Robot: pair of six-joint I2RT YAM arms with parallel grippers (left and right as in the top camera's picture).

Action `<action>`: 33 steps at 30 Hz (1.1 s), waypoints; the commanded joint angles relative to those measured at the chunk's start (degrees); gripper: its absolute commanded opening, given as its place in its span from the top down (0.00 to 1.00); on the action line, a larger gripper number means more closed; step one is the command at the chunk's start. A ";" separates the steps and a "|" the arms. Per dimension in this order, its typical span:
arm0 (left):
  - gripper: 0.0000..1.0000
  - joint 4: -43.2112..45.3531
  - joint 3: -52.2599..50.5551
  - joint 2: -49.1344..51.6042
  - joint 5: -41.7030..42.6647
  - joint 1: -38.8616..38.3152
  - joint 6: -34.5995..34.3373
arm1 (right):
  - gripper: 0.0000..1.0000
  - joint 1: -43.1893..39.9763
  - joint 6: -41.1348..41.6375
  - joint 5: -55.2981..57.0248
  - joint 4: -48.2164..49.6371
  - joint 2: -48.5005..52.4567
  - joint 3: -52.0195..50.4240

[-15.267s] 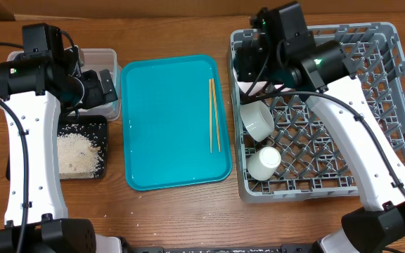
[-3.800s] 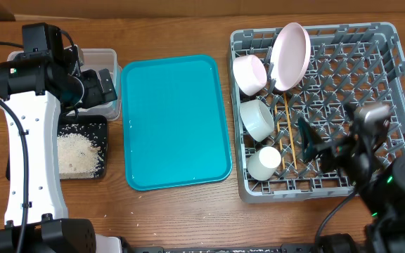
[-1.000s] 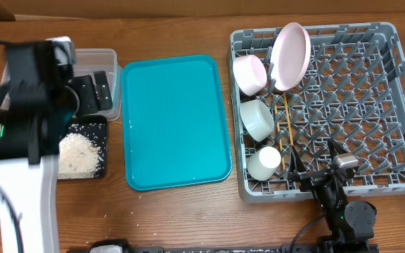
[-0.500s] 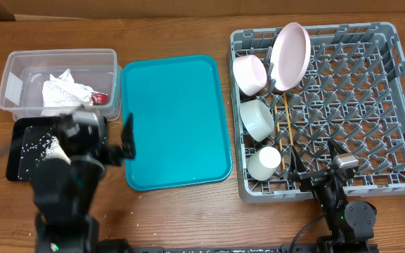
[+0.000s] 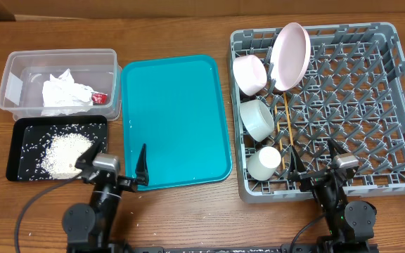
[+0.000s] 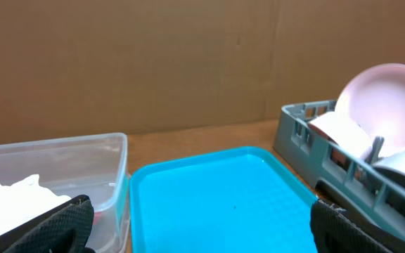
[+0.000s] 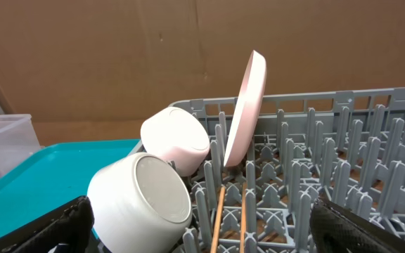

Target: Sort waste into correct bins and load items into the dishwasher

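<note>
Our left claw (image 5: 115, 160) gapes wide and empty beside the teal tray (image 5: 174, 105); our right claw (image 5: 312, 158), equally wide and empty, faces the grey rack (image 5: 371, 91).

left arm (image 5: 92, 208) – folded low, jaws spread | right arm (image 5: 341, 204) – folded low, jaws spread

Shows the chopsticks (image 5: 285, 133) off the teal tray (image 5: 174, 119), now lying in the grey rack (image 5: 371, 105) right of it. Shows the left end effector (image 5: 113, 169) pulled away from the clear tub (image 5: 13, 88) left of the tray, above the surface (image 5: 188, 218) by the tray's near corner. Shows the right end effector (image 5: 313, 163) withdrawn likewise, right of the tray.
</note>
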 commanded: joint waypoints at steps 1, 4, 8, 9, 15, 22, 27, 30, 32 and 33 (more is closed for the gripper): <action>0.00 1.77 -5.44 -5.18 0.46 -1.11 4.04 | 0.00 -0.39 0.24 0.39 0.26 -0.57 -0.61; 0.00 2.80 -8.74 -7.65 0.20 -1.11 6.43 | 0.00 -0.39 0.24 0.39 0.26 -0.57 -0.61; 0.00 0.70 -10.58 -7.67 -1.42 -1.18 8.41 | 0.00 -0.39 0.24 0.39 0.26 -0.57 -0.61; 0.00 0.66 -10.58 -7.67 -2.21 -1.22 8.41 | 0.00 -0.39 0.24 0.39 0.26 -0.57 -0.61; 0.00 0.83 -10.58 -7.67 -2.34 -1.25 8.41 | 0.00 -0.39 0.26 0.39 0.26 -0.57 -0.61; 0.00 0.83 -10.58 -7.58 -2.34 -1.25 8.41 | 0.00 -0.39 0.26 0.39 0.26 -0.57 -0.61; 0.00 0.83 -10.58 -7.58 -2.34 -1.25 8.41 | 0.00 -0.39 0.24 0.39 0.26 -0.57 -0.61; 0.00 0.83 -10.58 -7.58 -2.36 -1.25 8.41 | 0.00 -0.39 0.26 0.39 0.26 -0.57 -0.61; 0.00 0.83 -10.58 -7.58 -2.36 -1.25 8.41 | 0.00 -0.39 0.24 0.39 0.24 -0.57 -0.61; 0.00 0.83 -10.58 -7.58 -2.36 -1.25 8.41 | 0.00 -0.39 0.24 0.39 0.26 -0.57 -0.61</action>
